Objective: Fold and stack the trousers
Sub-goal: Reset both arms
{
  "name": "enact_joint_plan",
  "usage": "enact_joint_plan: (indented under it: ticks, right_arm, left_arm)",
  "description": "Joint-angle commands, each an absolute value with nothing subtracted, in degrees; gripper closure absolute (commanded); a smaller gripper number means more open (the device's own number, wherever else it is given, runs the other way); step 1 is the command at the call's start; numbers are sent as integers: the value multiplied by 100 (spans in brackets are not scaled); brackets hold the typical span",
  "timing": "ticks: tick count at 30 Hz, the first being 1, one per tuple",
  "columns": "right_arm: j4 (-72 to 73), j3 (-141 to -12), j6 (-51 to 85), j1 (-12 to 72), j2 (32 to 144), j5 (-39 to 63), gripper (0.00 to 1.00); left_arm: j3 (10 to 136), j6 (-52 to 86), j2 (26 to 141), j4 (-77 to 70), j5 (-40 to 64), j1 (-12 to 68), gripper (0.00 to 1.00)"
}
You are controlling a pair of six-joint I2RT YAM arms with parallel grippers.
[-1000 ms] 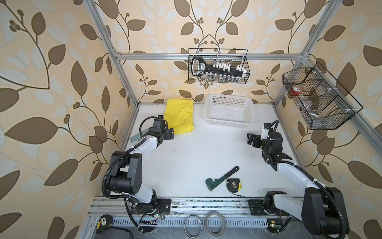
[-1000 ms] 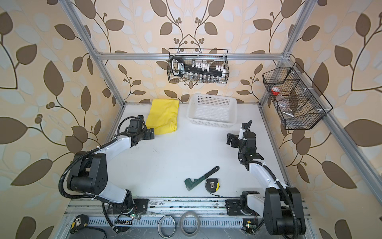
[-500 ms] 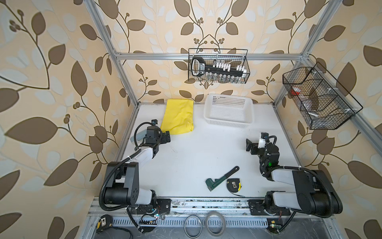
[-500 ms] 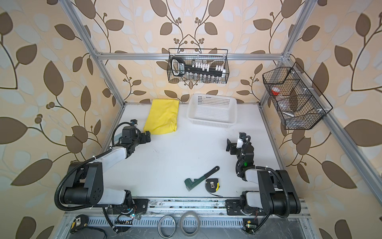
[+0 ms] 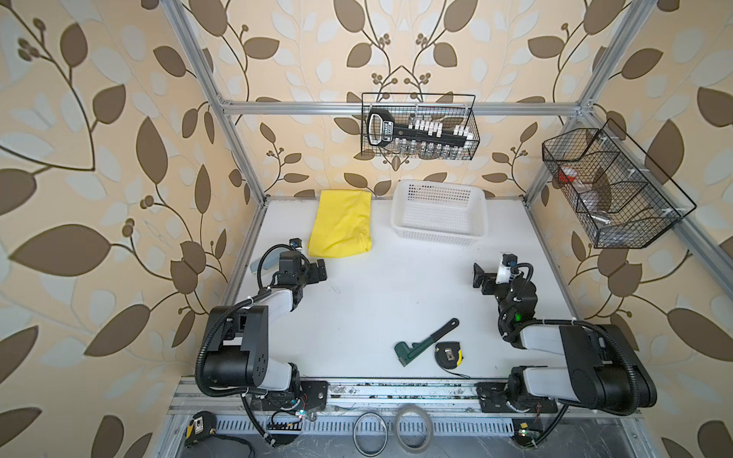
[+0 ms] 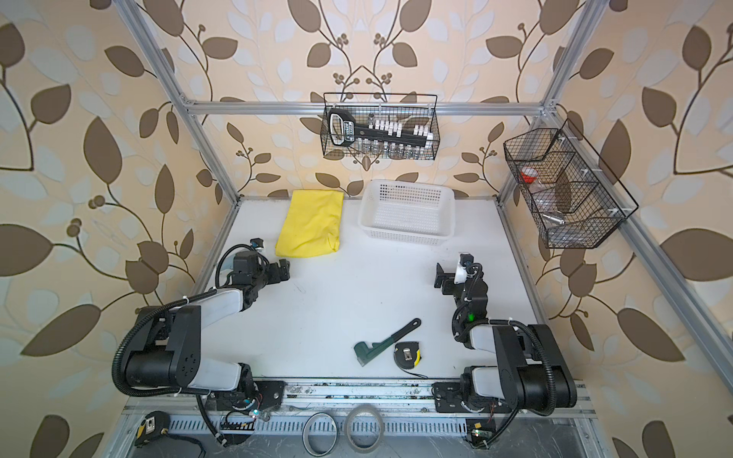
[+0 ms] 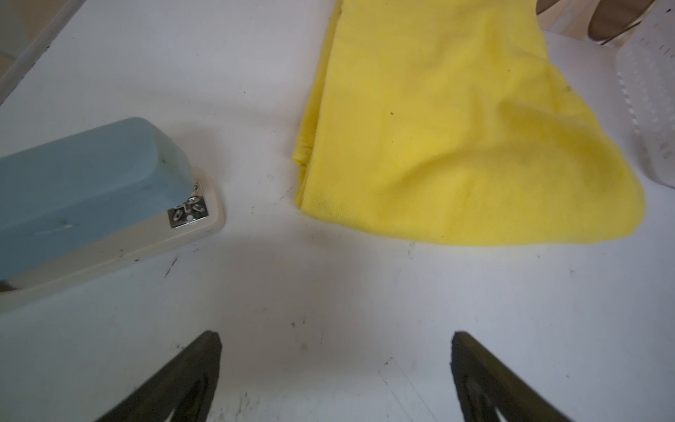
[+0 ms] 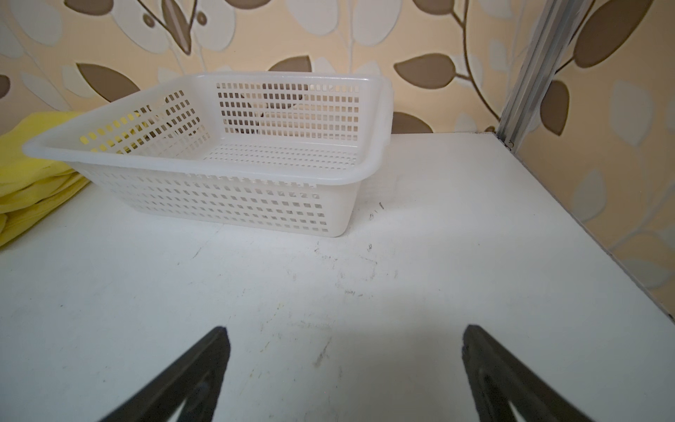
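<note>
The yellow trousers (image 5: 342, 224) are lying folded into a compact rectangle at the far left corner of the white worktop (image 5: 377, 301). In both top views they are lying just beside the white perforated basket (image 5: 438, 234), not in it. The left hand (image 5: 318, 273) is hanging low over bare worktop near the bundle's near edge, its two fingers standing wide apart and gripping nothing. Its wrist view is showing the dark fingertips (image 7: 204, 354) spread with open worktop between them, the trousers lying ahead and a blue-and-cream stapler (image 7: 84, 190) sitting off to one side. The right hand (image 5: 480, 277) is hanging over the right side of the worktop, well apart from the trousers, its fingers likewise spread and empty. It is facing the basket, which is sitting near the back wall. Near the front edge, a green pipe wrench (image 5: 426, 342) is lying just beside a black-and-yellow tape measure (image 5: 448, 353), both well apart from either hand.
</note>
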State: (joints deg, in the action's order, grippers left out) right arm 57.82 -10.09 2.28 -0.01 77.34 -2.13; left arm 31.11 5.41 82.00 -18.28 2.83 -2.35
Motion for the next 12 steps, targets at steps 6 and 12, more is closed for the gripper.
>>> enact_joint_plan:
  ticks: [6,12]
  right_arm:
    - [6012,-1015,94,-4,7798,-201,0]
    - [6012,-994,61,51,7763,-334,0]
  left_arm:
    - [2827,79,8328,-3013,16,-308,1]
    - [2759,71,8331,-3112,56,-302,1]
